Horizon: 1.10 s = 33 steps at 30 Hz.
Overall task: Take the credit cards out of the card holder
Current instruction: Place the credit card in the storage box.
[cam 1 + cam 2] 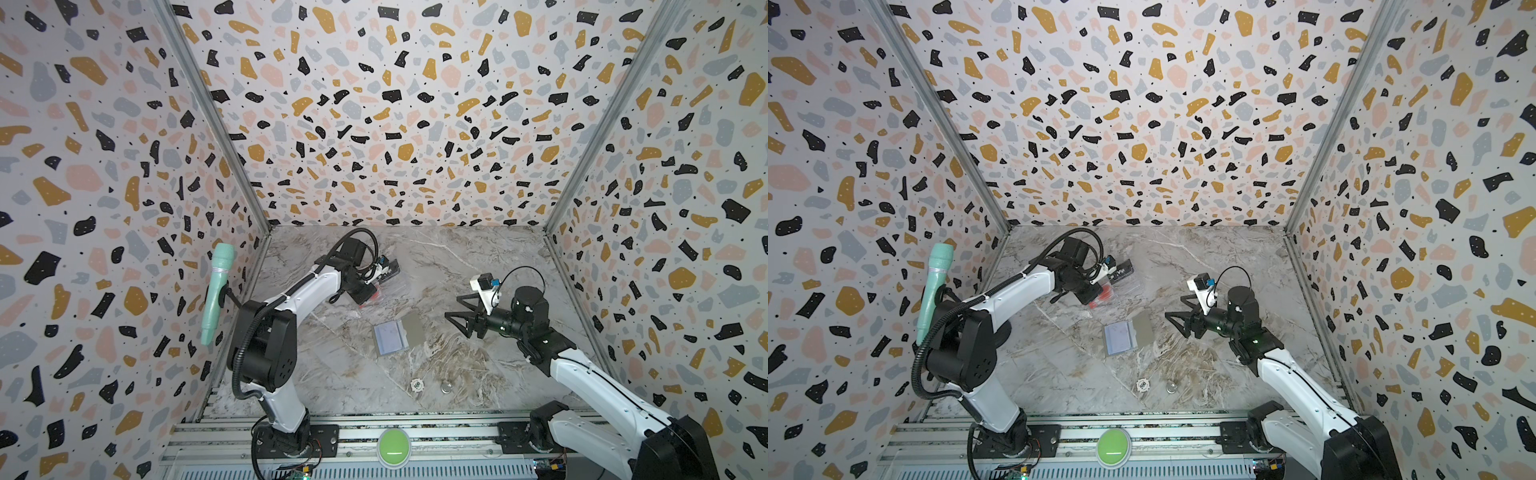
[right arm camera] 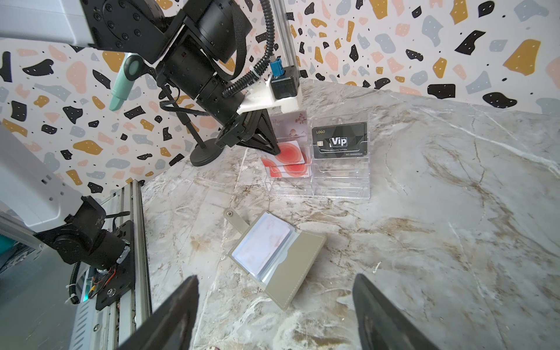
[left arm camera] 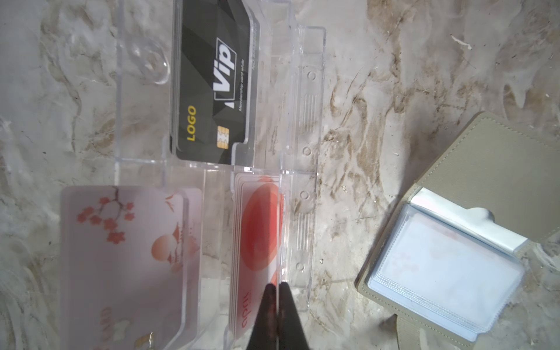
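The card holder (image 1: 397,336) (image 1: 1127,334) lies open on the marble, taupe outside; a pale card with faint pink marks shows through its clear sleeves (image 2: 263,242) (image 3: 448,260). A clear plastic tray (image 2: 339,185) (image 3: 303,91) behind it holds a black VIP card (image 2: 339,141) (image 3: 212,91), a pinkish blossom card (image 3: 121,242) and white red-circle cards (image 2: 288,156) (image 3: 260,230). My left gripper (image 3: 277,286) (image 2: 277,150) is shut, its tips at the edge of a red-circle card; whether they pinch it I cannot tell. My right gripper (image 2: 275,278) (image 1: 451,306) (image 1: 1173,306) hangs open right of the holder, holding nothing.
A poker chip (image 1: 417,385) and a small metal disc (image 1: 446,388) lie near the front edge. A mint microphone (image 1: 216,291) stands on a black stand (image 2: 206,154) at the left wall. A green button (image 1: 394,446) sits on the front rail. Patterned walls close three sides.
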Each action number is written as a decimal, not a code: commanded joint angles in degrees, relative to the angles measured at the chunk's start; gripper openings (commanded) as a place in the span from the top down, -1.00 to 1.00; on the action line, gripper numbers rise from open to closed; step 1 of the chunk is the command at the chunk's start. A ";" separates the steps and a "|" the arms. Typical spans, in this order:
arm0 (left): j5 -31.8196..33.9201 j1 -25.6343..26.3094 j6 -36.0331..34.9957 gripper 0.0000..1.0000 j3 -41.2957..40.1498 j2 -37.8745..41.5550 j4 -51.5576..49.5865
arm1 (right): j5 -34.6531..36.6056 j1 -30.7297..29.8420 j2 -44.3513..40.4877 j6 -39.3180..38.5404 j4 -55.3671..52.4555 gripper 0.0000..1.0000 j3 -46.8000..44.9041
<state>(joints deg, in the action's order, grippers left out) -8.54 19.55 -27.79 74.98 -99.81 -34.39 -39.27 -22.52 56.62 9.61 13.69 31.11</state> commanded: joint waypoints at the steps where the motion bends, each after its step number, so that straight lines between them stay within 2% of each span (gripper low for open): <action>1: -0.05 -0.48 0.28 1.00 0.02 0.76 0.20 | -0.78 0.20 -0.54 0.32 0.97 -0.60 0.00; 16: 3.26 -0.50 2.00 1.00 4.43 -2.91 -1.12 | -1.38 0.37 -0.38 0.50 1.76 -0.60 -0.18; 33: 6.13 -0.53 1.74 1.00 5.26 -4.95 -2.26 | -1.62 0.73 -0.81 0.84 1.88 -0.60 -0.21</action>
<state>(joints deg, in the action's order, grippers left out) -5.08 19.51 -26.15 78.81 -104.55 -35.92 -40.14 -22.02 56.62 10.09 14.22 30.98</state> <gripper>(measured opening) 0.047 0.800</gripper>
